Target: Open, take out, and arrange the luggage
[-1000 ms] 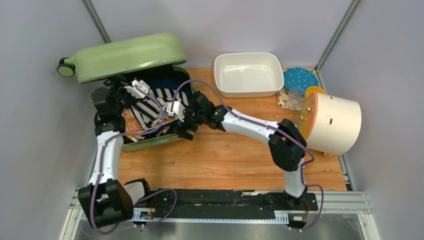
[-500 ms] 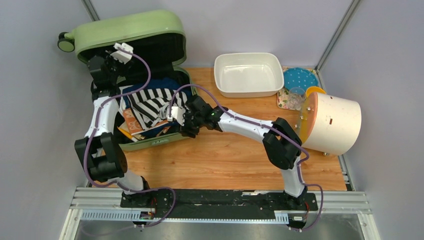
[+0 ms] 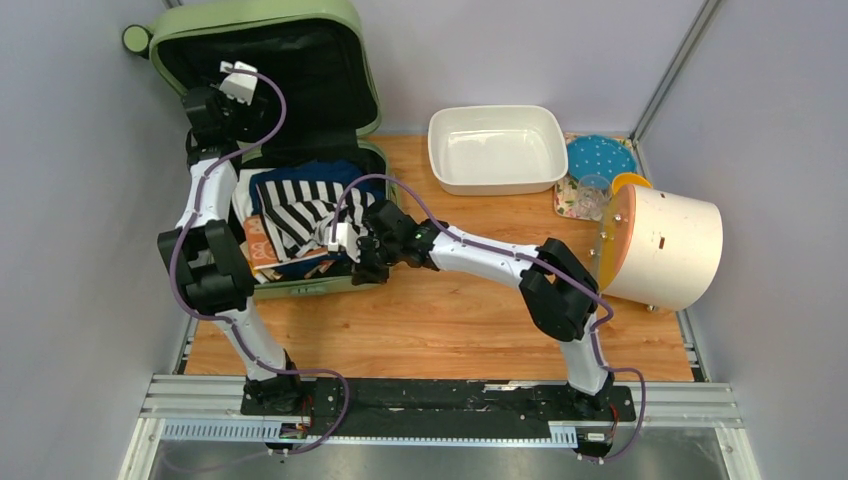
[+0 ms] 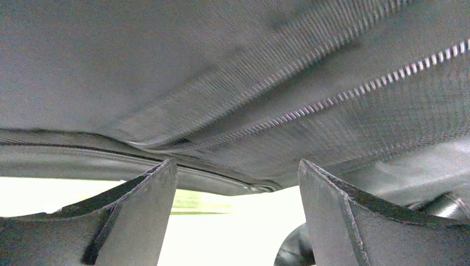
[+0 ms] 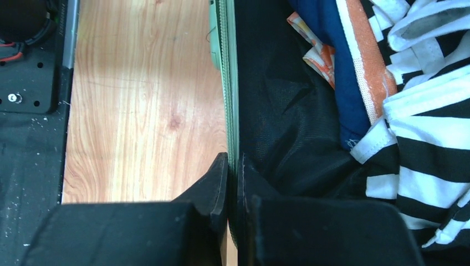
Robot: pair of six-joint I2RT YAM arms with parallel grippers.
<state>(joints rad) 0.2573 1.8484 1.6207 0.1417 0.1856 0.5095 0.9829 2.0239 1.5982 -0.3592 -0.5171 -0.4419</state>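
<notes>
The sage-green luggage (image 3: 300,287) lies at the table's back left with its lid (image 3: 250,15) standing upright and the black lining facing me. Inside lie a black-and-white striped cloth (image 3: 300,205) and blue and orange clothes. My left gripper (image 3: 235,85) is open, raised against the lid's inside; in the left wrist view its fingers (image 4: 235,166) spread under the black lining (image 4: 221,66) and its zipper. My right gripper (image 3: 355,255) is shut on the lower shell's front rim; in the right wrist view its jaws (image 5: 233,160) pinch the green rim (image 5: 228,111), beside the striped cloth (image 5: 432,122).
A white rectangular tub (image 3: 497,148) stands at the back centre. A cream cylinder (image 3: 668,245) with an orange end lies at the right edge, with a blue dotted plate (image 3: 600,157) and a clear cup (image 3: 594,190) behind it. Bare wooden table (image 3: 450,310) lies in front.
The lid has swung from nearly shut to upright, pushed up by my left gripper moving level toward the back. My right gripper has closed on the lower shell's rim.
</notes>
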